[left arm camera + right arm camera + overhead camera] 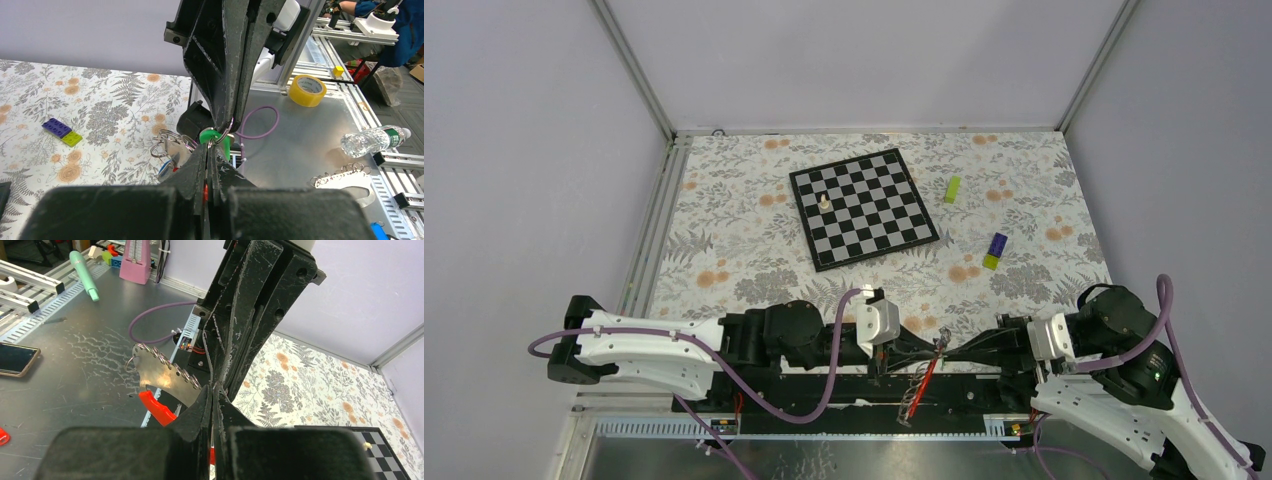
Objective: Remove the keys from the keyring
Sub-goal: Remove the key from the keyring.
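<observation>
My two grippers meet tip to tip over the table's near edge, the left gripper [932, 347] from the left and the right gripper [950, 345] from the right. In the left wrist view the left gripper [207, 150] is shut on the green-headed key [213, 136], whose head sticks out past the tips. The right gripper [226, 124] comes in from above, shut on the thin silvery keyring [227, 131] threaded through that head. More small rings [167, 141] and a blue-headed key [166, 169] hang to the left. The red strap [925, 374] hangs below; it also shows in the right wrist view [156, 408].
A chessboard [864, 207] with one white piece [824, 201], a lime-green block [951, 189] and a purple-and-yellow block [995, 249] lie farther back. On the metal bench below the edge are a silvery plate with rings [161, 372], a tape roll [307, 90], a water bottle [375, 140] and a phone [16, 359].
</observation>
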{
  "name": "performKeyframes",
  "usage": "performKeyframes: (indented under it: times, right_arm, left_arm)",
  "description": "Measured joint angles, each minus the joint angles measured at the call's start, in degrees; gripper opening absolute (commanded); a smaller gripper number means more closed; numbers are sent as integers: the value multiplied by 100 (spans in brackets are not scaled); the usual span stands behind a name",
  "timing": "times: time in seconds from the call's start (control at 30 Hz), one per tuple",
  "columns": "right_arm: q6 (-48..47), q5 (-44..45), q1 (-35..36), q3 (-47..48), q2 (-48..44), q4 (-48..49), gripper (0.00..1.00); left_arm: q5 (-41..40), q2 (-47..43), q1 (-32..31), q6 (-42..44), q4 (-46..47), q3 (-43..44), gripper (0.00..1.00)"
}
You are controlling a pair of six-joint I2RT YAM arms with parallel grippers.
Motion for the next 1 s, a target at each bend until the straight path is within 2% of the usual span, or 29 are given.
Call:
performKeyframes:
  times: [0.67,1.0]
  right_arm:
    - [-157,-70,0,-223,0,-35,0]
    - [-146,-63,0,-33,9,-81,0]
  left_arm:
    - [61,0,2,7,-304,0,0]
    - [85,2,0,4,-120,0,0]
